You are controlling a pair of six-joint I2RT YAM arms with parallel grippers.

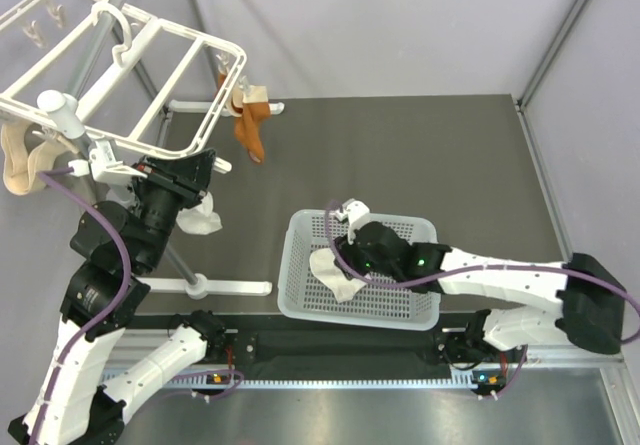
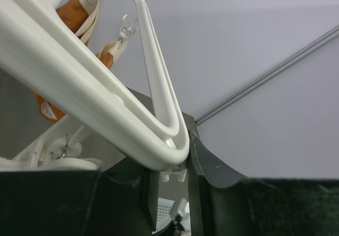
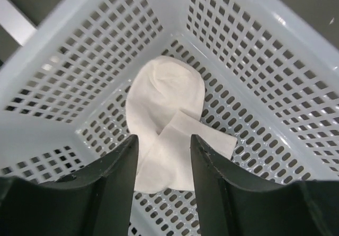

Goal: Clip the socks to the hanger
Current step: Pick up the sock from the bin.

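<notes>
Hovering inside the perforated basket, lower centre of the top view: right end effector, fingers apart above a white sock. Left end effector at hanger corner, upper left; gripping it. Second sock hangs just beneath.

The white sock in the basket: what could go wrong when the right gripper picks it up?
The sock lies folded flat on the perforated basket floor, so the open right gripper may pinch only one layer or snag a fingertip in a hole. It also lies close to a corner; a finger could strike the wall.
</notes>
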